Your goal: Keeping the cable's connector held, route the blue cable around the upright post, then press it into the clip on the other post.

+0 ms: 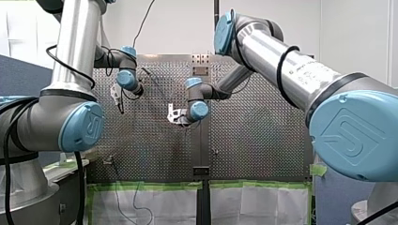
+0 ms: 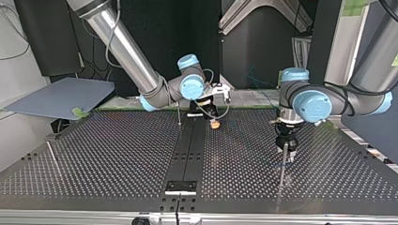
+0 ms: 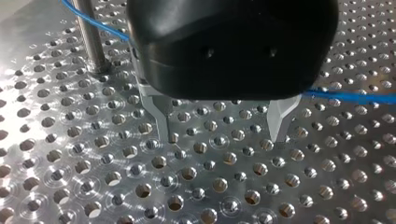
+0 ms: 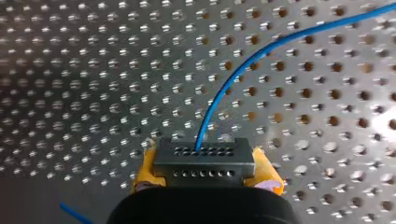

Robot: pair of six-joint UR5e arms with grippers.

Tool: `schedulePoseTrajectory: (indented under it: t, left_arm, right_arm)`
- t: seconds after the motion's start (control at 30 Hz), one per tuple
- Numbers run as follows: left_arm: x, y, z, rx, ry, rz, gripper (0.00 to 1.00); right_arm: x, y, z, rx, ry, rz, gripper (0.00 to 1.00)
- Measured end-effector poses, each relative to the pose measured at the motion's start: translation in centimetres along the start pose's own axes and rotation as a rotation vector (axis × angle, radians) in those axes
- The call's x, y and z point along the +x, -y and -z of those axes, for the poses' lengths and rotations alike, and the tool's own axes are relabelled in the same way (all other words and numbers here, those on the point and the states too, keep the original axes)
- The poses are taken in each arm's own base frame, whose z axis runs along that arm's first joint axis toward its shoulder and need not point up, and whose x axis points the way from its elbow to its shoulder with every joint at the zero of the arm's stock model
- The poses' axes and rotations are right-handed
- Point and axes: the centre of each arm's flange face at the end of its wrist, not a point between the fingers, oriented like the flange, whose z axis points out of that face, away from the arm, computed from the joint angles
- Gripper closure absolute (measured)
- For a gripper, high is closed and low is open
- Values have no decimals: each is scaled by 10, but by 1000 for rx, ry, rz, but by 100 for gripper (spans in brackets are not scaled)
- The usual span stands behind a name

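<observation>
I had my right claw [image 4: 204, 175] clamped on the dark grey rectangular connector block [image 4: 203, 161] of the thin blue cable [image 4: 243, 70], with the yellow pads [image 4: 145, 168] pressing on the two short ends of the block. The block showed two rows of small holes. The cable left it from the farther row, ran ahead of the claw and then bent away in a long curve over the perforated metal tabletop [image 4: 93, 70]. In the top view my right arm came in steeply from the upper left. Its wrist turned the claw downward, so that one pad hung low over the tabletop, just beside the far end of the dark central strip [image 2: 187, 140].

I had my left claw [image 3: 219, 126] apart: its two bare metal fingers [image 3: 161, 116] were spread wide, and only the tabletop showed between them. My left arm reached in from the right of the top view, and its last joint pointed the claw straight down. The blue cable ran behind the black body of this claw, from one side to the other, not between the fingers. Just beside the claw stood a slim upright metal post [image 3: 91, 42], and the cable passed close by it; on which side, I could not tell.
</observation>
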Motion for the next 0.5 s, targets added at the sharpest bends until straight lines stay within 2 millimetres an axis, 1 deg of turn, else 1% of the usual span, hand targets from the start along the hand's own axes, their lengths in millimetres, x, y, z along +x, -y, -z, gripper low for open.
schedulePoseTrajectory:
  t: [0.1, 0.33, 0.5]
  left_arm:
    - [1, 0, 1, -3, -4, 0, 0]
    - [1, 1, 1, -9, -3, 2, 0]
    - [1, 1, 1, -17, 3, 3, 0]
  right_arm:
    - [-9, -1, 2, -9, 15, 1, 100]
    - [-35, -1, 8, -21, 42, 3, 100]
    - [-49, -1, 10, -26, 43, 4, 100]
